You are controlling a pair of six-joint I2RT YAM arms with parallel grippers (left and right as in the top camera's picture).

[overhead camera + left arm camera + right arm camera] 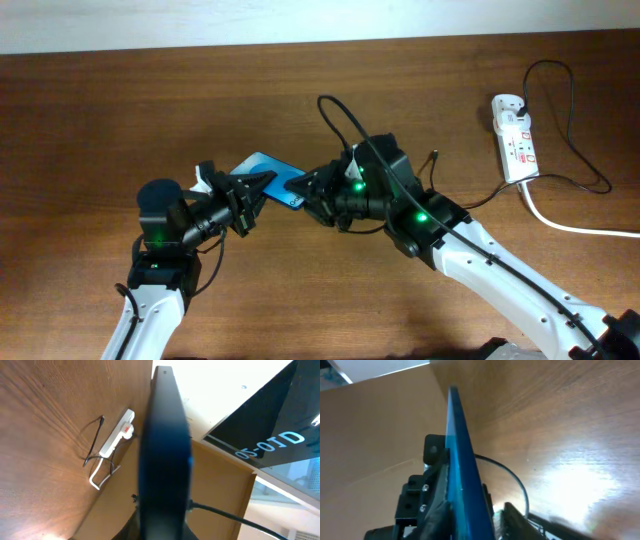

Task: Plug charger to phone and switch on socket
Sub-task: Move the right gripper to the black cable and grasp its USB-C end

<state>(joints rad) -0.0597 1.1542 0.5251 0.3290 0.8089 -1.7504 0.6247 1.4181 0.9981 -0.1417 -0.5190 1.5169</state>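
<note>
The phone (268,172), blue-screened, is held off the table between both grippers. My left gripper (247,196) is shut on its near-left end; in the left wrist view the phone (165,455) shows edge-on as a dark slab between the jaws. My right gripper (308,192) is opening at the other end; in the right wrist view the blue phone (462,470) runs edge-on between its fingers (477,522). The charger (338,113), a thin black cable, runs on the table from the socket to behind the right gripper; its tip shows. The socket (514,137) lies at far right.
The socket's thick white cord (575,224) runs off the right edge, and a black cable loop (575,140) lies beside it. The socket also shows in the left wrist view (116,436). A pale wall borders the table's far edge (300,25).
</note>
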